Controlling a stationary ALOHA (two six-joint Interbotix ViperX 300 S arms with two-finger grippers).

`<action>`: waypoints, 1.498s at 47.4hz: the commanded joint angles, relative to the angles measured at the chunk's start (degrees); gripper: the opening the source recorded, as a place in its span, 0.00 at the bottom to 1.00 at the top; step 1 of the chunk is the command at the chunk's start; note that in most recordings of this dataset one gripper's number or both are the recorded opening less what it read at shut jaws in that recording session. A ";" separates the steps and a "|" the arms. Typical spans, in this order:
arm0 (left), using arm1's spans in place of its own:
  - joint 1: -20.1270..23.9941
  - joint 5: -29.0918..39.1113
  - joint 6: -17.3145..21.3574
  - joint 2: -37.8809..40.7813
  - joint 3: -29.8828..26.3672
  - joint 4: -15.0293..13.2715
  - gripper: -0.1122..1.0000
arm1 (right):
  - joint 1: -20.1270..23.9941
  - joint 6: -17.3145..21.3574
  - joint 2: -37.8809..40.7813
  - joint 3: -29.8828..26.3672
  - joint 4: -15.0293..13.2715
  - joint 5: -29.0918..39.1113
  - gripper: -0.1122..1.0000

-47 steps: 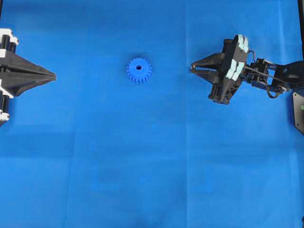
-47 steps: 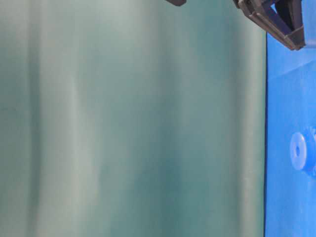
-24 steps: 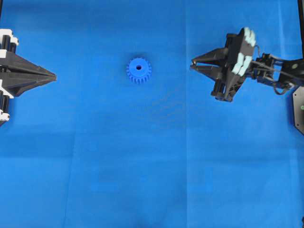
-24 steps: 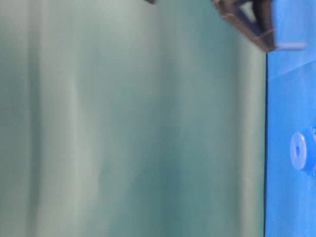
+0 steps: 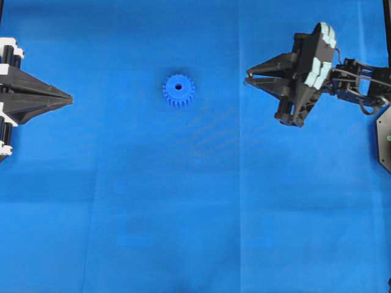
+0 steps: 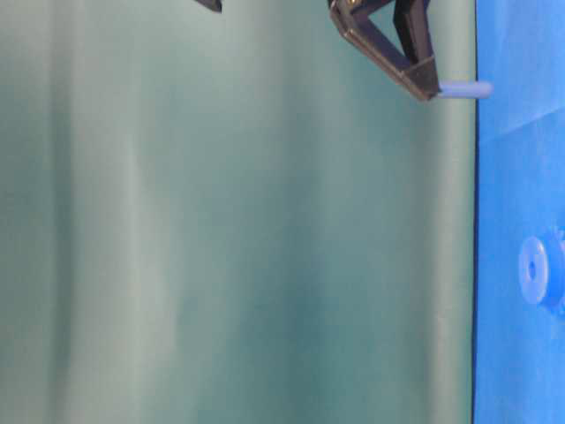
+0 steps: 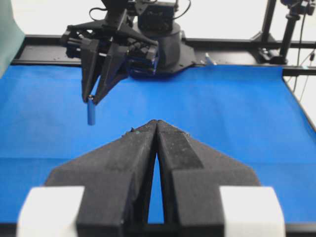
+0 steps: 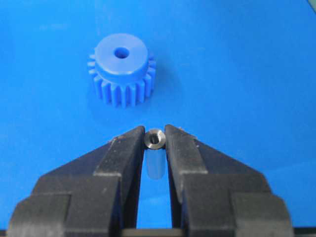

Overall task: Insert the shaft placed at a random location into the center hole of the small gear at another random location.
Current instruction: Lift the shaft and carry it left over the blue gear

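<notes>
We see two black arms. The left gripper (image 5: pixel 68 97) has wedge-shaped matte fingers and white blocks at its base. The right gripper (image 5: pixel 247 80) carries pale blue-grey ribbed pads, with thin black cables looping behind.

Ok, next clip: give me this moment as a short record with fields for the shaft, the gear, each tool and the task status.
shaft: blue pin clamped upright between the right tool's tips, held above the blue mat
small gear: flat on the mat, center hole facing up, empty
right tool: shut on the shaft, off to one side of the gear
left tool: shut, empty, at the mat's edge
status: shaft picked up, not yet inserted
</notes>
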 commanded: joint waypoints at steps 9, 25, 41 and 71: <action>0.09 -0.26 -0.09 0.44 -0.44 0.09 0.10 | 0.00 -0.18 4.66 -6.94 -0.09 0.00 0.13; 0.18 -0.26 -0.09 0.53 -0.44 0.18 0.10 | 1.05 -0.62 13.18 -18.90 -0.44 2.99 0.13; 0.09 -0.26 -0.09 0.53 -0.44 0.09 0.10 | 2.37 -0.62 17.84 -26.46 -0.70 5.01 0.13; 0.09 0.00 -0.18 0.53 -0.35 0.18 0.10 | 2.37 -0.18 21.27 -26.28 -0.53 3.60 0.13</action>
